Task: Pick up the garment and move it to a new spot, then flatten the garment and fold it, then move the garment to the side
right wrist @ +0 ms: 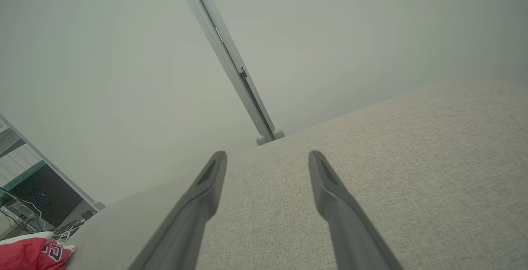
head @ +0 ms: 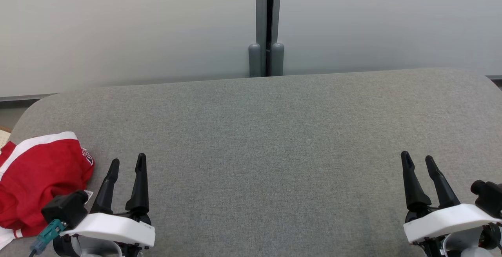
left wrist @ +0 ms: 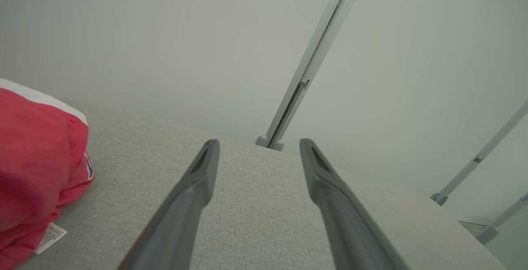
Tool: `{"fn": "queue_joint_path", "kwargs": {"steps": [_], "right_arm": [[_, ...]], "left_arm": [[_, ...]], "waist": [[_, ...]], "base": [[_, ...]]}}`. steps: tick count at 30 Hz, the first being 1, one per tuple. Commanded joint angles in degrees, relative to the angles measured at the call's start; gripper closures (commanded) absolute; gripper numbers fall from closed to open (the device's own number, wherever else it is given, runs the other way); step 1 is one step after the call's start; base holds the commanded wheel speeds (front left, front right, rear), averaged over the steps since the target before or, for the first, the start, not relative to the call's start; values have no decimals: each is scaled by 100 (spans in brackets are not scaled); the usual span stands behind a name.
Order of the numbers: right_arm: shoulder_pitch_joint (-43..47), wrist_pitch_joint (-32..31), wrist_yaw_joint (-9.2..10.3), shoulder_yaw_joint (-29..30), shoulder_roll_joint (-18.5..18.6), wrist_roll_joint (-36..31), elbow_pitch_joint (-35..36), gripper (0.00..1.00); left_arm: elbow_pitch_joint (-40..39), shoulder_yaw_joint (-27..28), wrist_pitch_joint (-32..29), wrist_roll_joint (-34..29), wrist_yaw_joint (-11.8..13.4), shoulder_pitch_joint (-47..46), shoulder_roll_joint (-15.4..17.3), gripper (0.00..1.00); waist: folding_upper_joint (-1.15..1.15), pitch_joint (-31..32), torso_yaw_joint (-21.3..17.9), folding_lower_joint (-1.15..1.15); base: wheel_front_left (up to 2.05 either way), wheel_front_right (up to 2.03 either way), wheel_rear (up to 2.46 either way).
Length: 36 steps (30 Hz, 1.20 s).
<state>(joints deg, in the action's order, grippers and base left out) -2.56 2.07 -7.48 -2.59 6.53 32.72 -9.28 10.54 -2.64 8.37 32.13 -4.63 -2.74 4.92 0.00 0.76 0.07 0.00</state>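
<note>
The garment (head: 37,178) is a red piece of clothing with white trim, lying bunched at the near left corner of the grey fabric-covered table (head: 266,139). A white label sticks out at its lower edge. In the left wrist view the garment (left wrist: 37,167) lies at the left edge, and in the right wrist view the garment (right wrist: 31,253) sits small at the bottom left. My left gripper (head: 127,163) stands open just right of the garment, apart from it, with nothing between its fingers. My right gripper (head: 417,159) is open at the near right over bare table.
Pale partition panels (head: 117,29) stand right behind the table's far edge, joined by a grey post (head: 266,25). The table's far corners are rounded. In the right wrist view, cables and dark equipment (right wrist: 29,208) show past the table's left end.
</note>
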Motion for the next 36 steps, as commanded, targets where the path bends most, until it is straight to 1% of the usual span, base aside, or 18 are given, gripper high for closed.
{"fn": "queue_joint_path", "kwargs": {"steps": [1, 18, 36], "right_arm": [[-16, 56, -2, -21, 29, -145, 27, 0], [60, 183, -2, -123, 38, -1008, -83, 0], [177, 270, -1, -141, -12, -1745, -169, 0]], "left_arm": [[-26, -2, 57, -153, 19, -35, 48, 0], [239, -102, 300, -1133, 66, 42, 37, 0], [619, -136, 514, -1859, 116, 97, 12, 0]], "waist": [[0, 3, -1, 0], [0, 45, 21, 0], [0, 142, 65, 0]], "base": [[0, 0, 0], [0, 0, 0], [0, 0, 0]]}}
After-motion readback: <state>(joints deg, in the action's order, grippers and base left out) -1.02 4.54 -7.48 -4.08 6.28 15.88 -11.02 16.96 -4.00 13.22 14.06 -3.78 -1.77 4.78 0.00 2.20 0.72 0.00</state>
